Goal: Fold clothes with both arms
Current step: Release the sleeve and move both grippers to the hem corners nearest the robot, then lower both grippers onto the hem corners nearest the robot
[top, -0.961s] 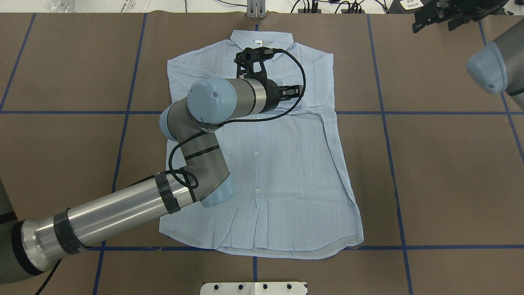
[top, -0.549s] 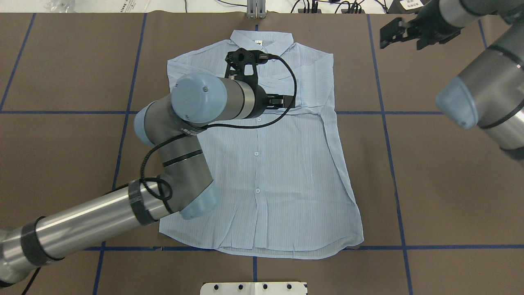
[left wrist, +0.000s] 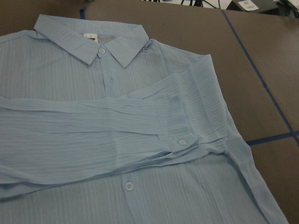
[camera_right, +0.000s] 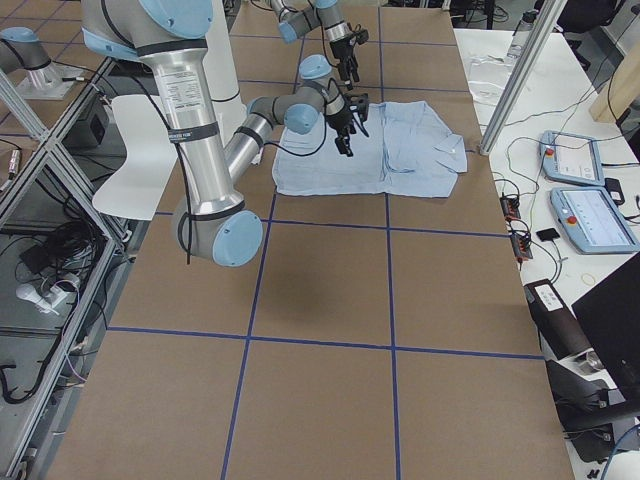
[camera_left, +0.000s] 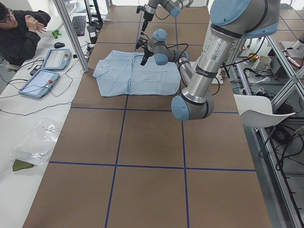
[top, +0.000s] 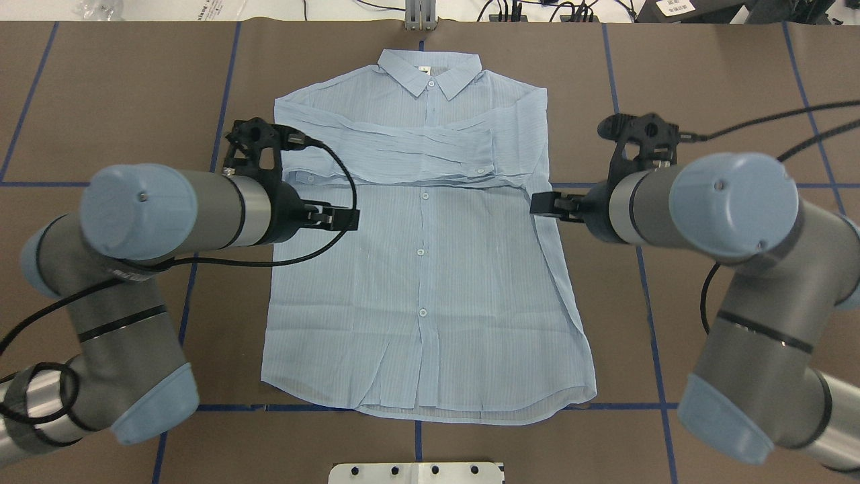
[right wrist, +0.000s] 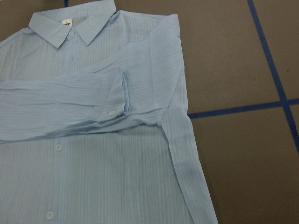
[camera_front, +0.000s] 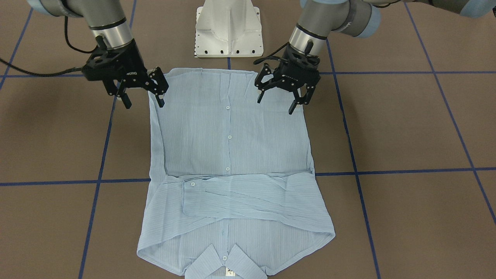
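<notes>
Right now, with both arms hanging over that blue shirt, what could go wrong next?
The shirt is thin and crinkly, so the open jaws of the left arm and right arm might pinch only one layer, or none. The sleeves folded loosely across the chest could slide out when the cloth is lifted. The left jaws sit further over the shirt than the right, so the fold may skew.

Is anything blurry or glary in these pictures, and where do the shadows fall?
Front-facing view: sharp, with a soft dark shadow on the table beside the right tool. Overhead view: even light, no glare on the shirt. Both wrist views: the fabric's stripes are in focus, nothing smeared.
</notes>
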